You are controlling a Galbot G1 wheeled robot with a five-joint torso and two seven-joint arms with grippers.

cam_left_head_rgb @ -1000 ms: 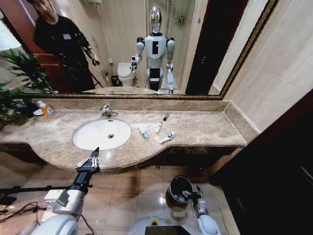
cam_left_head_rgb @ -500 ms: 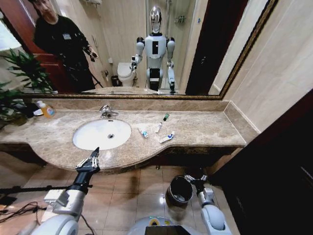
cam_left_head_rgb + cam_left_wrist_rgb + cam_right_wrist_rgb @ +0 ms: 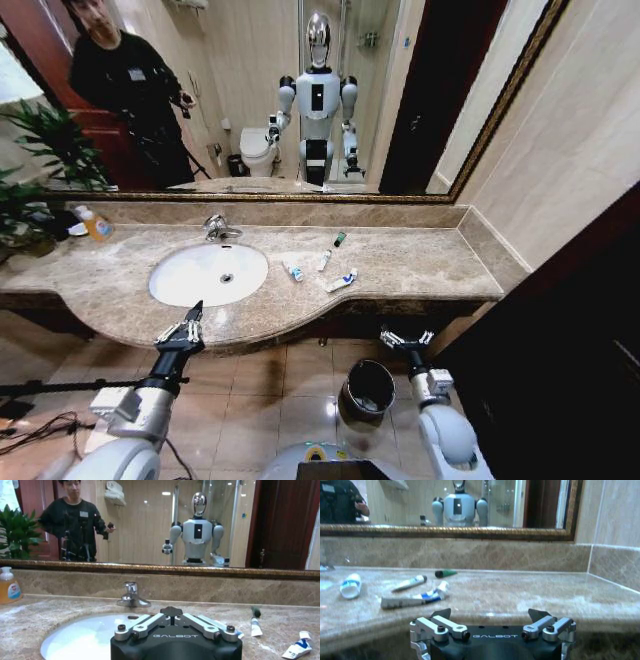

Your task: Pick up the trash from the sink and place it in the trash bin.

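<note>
The trash lies on the marble counter to the right of the sink [image 3: 208, 274]: a blue-ended white tube [image 3: 292, 271], a slimmer tube [image 3: 325, 260], a flat white packet [image 3: 342, 280] and a dark green piece [image 3: 340, 239]. My right gripper [image 3: 405, 340] is open and empty, just in front of and a little above the counter's front edge, above and right of the trash bin [image 3: 367, 390]. In the right wrist view the packet [image 3: 415, 599] and tubes [image 3: 351, 585] lie ahead of the open right gripper [image 3: 490, 614]. My left gripper [image 3: 190, 318] is shut and hangs at the counter's edge in front of the sink.
A chrome faucet [image 3: 218, 229] stands behind the basin and a yellow-orange soap bottle [image 3: 96, 224] at the counter's far left, beside a plant [image 3: 25, 215]. A mirror runs along the back wall. A dark cabinet side [image 3: 560, 330] closes the right. Tiled floor lies below.
My right gripper has risen from the trash bin's rim up and to the right, toward the counter's front edge. The left arm has stayed put.
</note>
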